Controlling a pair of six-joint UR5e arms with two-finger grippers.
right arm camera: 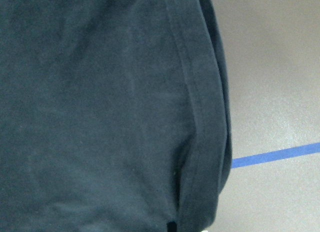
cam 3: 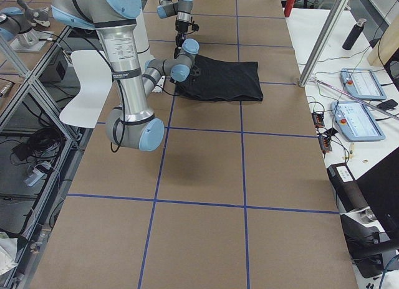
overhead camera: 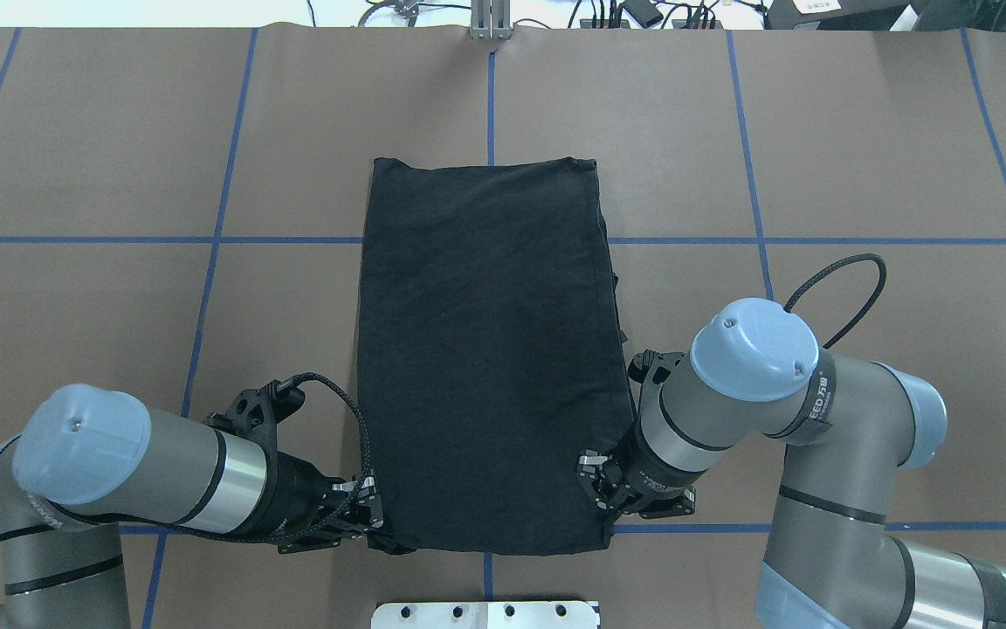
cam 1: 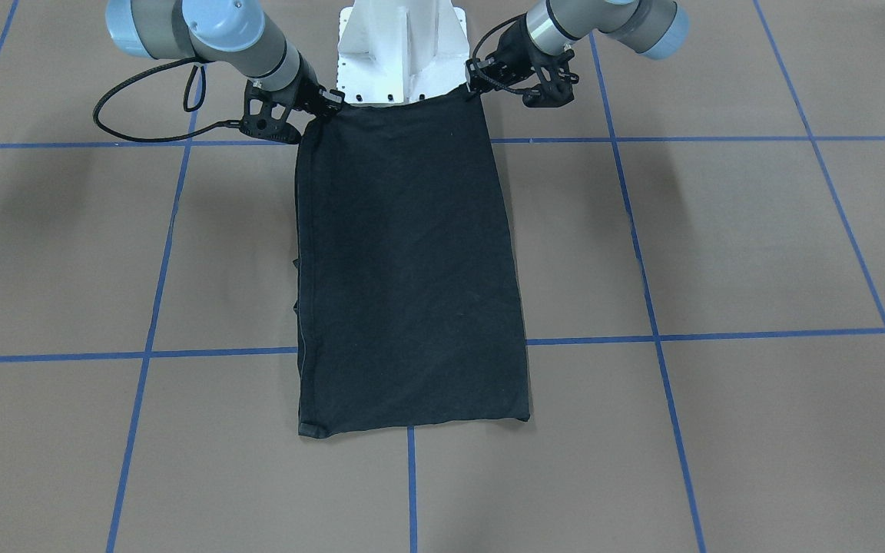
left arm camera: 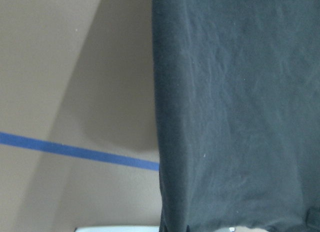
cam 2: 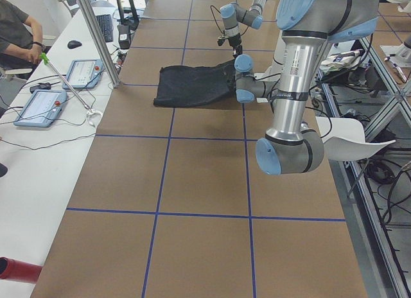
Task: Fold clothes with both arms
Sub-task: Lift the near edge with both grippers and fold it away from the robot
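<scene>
The black T-shirt (cam 1: pixel 412 269) lies as a long, narrow rectangle down the middle of the brown table (overhead camera: pixel 861 157), plain side up, with no print showing. My left gripper (overhead camera: pixel 378 524) is shut on its near left corner, and that gripper (cam 1: pixel 475 86) is on the right in the front-facing view. My right gripper (overhead camera: pixel 597 494) is shut on the near right corner, on the left from the front (cam 1: pixel 327 107). The held edge runs straight between them just in front of the base block. Both wrist views are partly filled with dark cloth (left arm camera: pixel 240 117) (right arm camera: pixel 100 117); no fingers show there.
The white bolted base block (cam 1: pixel 400 46) stands right behind the held edge. Blue tape lines (overhead camera: pixel 206 240) grid the table. A side bench with tablets (cam 2: pixel 38 108), an aluminium post (cam 2: pixel 96 35) and a seated person (cam 2: pixel 16 28) lie beyond the far edge.
</scene>
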